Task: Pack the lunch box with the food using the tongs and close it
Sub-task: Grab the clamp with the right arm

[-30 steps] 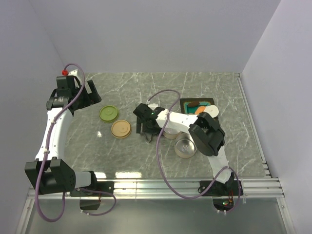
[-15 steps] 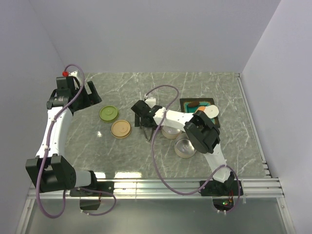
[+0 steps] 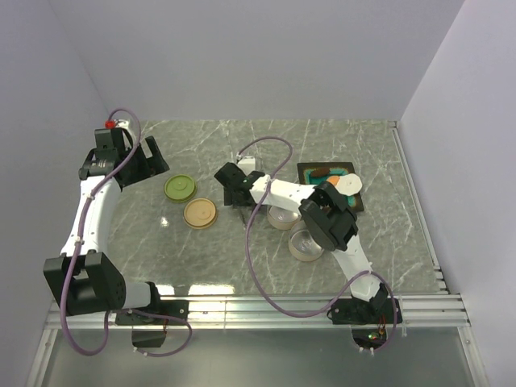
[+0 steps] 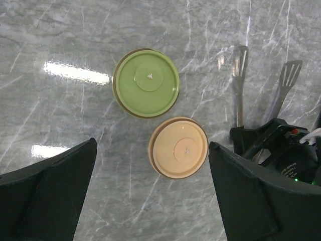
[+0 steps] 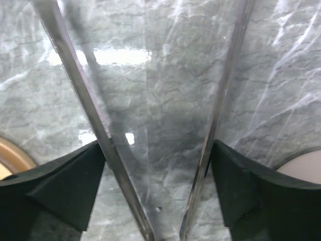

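The silver tongs (image 5: 93,115) lie on the marble with their two arms spreading away from the camera; the left wrist view shows their flat tips (image 4: 239,75). My right gripper (image 5: 156,145) straddles them, each dark finger pressed against the outside of one arm. From above, this gripper (image 3: 234,196) sits left of the two round tins (image 3: 306,244). The food, a brown piece (image 3: 321,172), an orange piece (image 3: 330,183) and a white egg (image 3: 351,184), rests on the teal tray (image 3: 310,179). My left gripper (image 3: 149,157) hangs open and empty at the far left.
A green lid (image 4: 146,82) and a tan lid (image 4: 179,147) lie flat side by side between the two arms. The second tin (image 3: 282,218) stands just right of the right wrist. A purple cable loops over the right arm.
The right wrist has shifted a little toward the far left over the tongs, and its fingers have come in against the tongs' arms. The left arm has stayed put.
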Robot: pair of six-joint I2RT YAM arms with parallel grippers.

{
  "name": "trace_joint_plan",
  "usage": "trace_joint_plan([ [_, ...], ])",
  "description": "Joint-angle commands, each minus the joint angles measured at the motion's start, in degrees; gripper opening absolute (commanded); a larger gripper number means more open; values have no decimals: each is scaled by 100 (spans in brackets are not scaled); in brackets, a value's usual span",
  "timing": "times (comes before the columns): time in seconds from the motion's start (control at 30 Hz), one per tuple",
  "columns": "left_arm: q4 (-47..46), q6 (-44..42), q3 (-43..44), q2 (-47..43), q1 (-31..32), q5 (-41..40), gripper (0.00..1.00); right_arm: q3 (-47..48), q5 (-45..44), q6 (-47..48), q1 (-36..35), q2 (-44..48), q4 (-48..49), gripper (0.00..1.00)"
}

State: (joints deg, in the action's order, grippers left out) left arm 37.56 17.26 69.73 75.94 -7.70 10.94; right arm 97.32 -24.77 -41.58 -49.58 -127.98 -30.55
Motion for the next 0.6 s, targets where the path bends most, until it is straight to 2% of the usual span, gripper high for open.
trace_joint_plan([
  [0.0,-117,-64,40,26,-38,136,99,-134,341,-79,107,-438,-206,86],
  [0.17,5,-292,128,26,-56,258,100,-494,543,202,168,-184,-22,65],
  [0.43,85,-785,190,-229,-117,1155,99,-986,957,888,116,853,408,58],
  [0.53,6,-934,181,-422,-117,1550,99,-1224,1088,1283,124,1328,593,48],
  [0.57,-12,-978,163,-466,-117,1621,99,-1285,1237,1415,124,1416,628,41],
])
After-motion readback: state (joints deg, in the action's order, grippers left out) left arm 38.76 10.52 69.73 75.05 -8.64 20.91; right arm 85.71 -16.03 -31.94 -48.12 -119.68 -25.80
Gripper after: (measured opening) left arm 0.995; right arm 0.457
